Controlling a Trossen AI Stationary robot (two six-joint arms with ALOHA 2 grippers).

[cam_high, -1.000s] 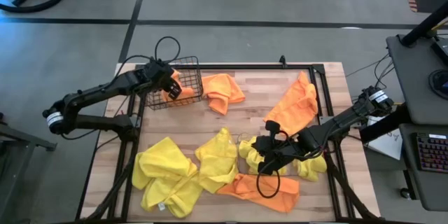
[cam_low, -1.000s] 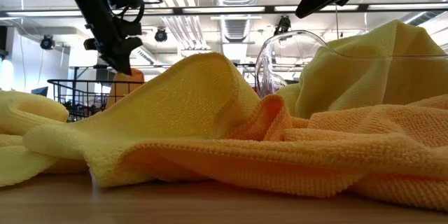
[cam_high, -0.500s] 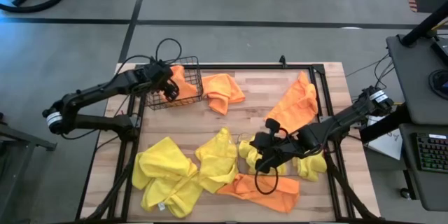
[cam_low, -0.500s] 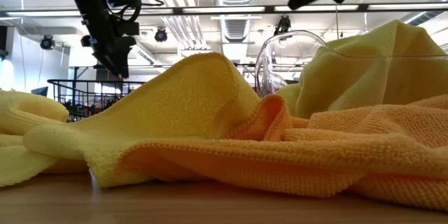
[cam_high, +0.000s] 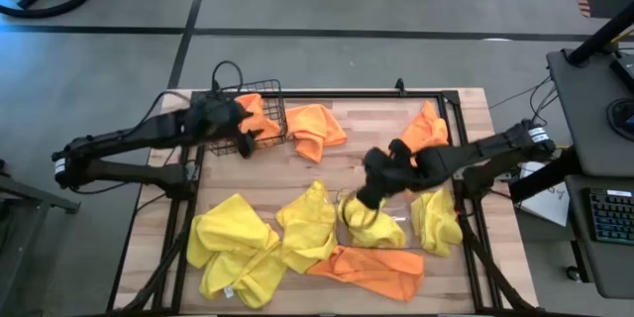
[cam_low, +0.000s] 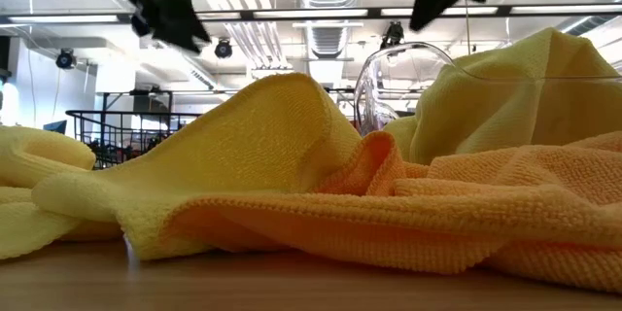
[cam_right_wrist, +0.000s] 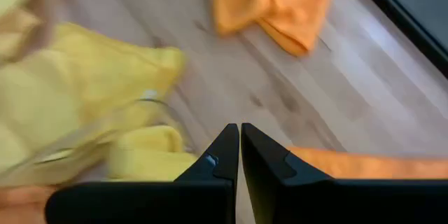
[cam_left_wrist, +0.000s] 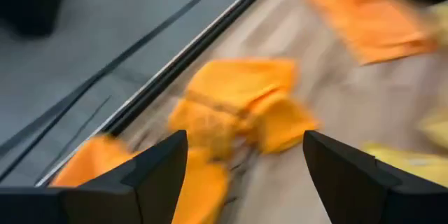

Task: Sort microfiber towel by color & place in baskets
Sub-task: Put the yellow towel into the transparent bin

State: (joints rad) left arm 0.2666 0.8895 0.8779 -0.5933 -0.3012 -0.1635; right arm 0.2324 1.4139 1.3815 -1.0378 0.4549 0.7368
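My left gripper point(cam_high: 248, 137) point(cam_left_wrist: 245, 182) hovers open at the near side of the dark wire basket point(cam_high: 260, 124), touching nothing. An orange towel point(cam_high: 256, 109) lies inside that basket; another orange towel point(cam_high: 315, 129) point(cam_left_wrist: 238, 108) lies on the table beside it. My right gripper point(cam_high: 363, 198) point(cam_right_wrist: 239, 157) is shut and empty, above the far edge of the clear bin point(cam_high: 381, 226) point(cam_right_wrist: 91, 143), which holds yellow towels point(cam_right_wrist: 84, 84). More yellow towels point(cam_high: 238, 243) lie at the near left. Orange towels lie at the near edge point(cam_high: 371, 265) and the far right point(cam_high: 426, 131).
The black table frame point(cam_high: 327, 94) runs along the far edge, close behind the basket. In the low view a yellow towel point(cam_low: 253, 146) and an orange towel point(cam_low: 466, 214) fill the foreground. Bare wood point(cam_high: 347, 163) shows in the table's middle.
My left gripper has opened and let go of the orange towel, which now lies in the wire basket. It has then risen and moved toward the near side and slightly right. My right gripper, still shut, has risen from the clear bin toward the far edge and rolled.
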